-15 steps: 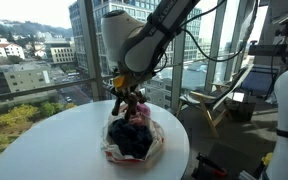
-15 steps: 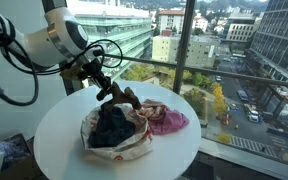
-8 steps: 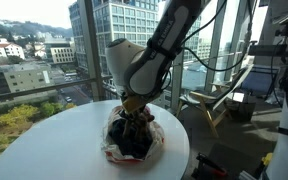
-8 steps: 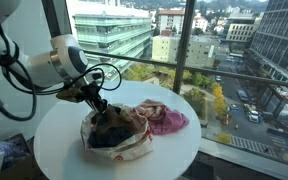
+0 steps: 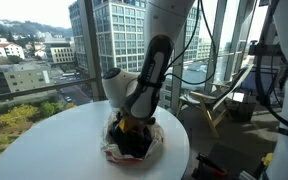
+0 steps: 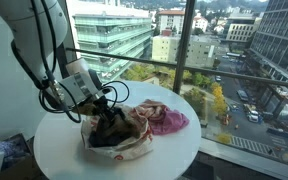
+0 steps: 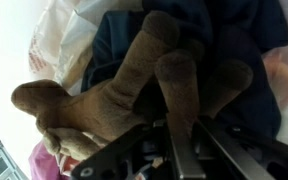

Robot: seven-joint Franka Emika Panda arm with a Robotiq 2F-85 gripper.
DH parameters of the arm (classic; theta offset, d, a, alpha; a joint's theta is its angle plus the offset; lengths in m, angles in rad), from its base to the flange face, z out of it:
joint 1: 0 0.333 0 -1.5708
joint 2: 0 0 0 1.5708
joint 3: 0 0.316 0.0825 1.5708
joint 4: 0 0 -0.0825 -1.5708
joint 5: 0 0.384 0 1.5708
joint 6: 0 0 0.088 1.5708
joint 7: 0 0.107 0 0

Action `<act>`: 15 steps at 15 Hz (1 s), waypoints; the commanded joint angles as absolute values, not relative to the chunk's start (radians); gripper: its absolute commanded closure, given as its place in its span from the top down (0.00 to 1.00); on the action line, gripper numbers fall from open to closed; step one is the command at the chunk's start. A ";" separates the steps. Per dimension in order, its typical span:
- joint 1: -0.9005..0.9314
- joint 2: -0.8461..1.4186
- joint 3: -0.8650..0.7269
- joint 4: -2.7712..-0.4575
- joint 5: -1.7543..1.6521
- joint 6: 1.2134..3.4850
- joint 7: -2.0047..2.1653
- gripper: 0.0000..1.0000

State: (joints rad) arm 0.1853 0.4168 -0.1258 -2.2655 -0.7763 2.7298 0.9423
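My gripper [image 7: 181,150] is shut on a leg of a brown plush toy [image 7: 114,85]. In the wrist view the toy lies against dark blue cloth [image 7: 234,50] inside a white bag [image 7: 59,40]. In both exterior views my gripper [image 5: 132,122] [image 6: 106,117] is lowered into the pile of clothes in the white bag [image 5: 109,150] [image 6: 124,152] on the round white table [image 5: 44,145] [image 6: 59,150]. A pink garment [image 6: 169,120] lies at the bag's edge. The toy is mostly hidden by my arm in the first exterior view.
Tall windows with a railing [image 6: 199,60] stand just behind the table. A chair or stand [image 5: 219,105] is beyond the table. The table's edge [image 6: 189,150] is close to the bag.
My gripper came down with the brown toy from above the pile into the clothes in the bag.
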 commanded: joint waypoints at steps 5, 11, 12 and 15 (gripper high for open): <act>0.109 0.567 -0.092 -2.211 -0.735 2.814 0.894 0.43; 0.110 0.332 -0.087 -2.311 -0.490 2.855 0.652 0.88; 0.103 0.300 -0.077 -2.317 -0.434 2.874 0.608 0.95; 0.067 0.231 -0.025 -2.300 -0.225 2.841 0.432 1.00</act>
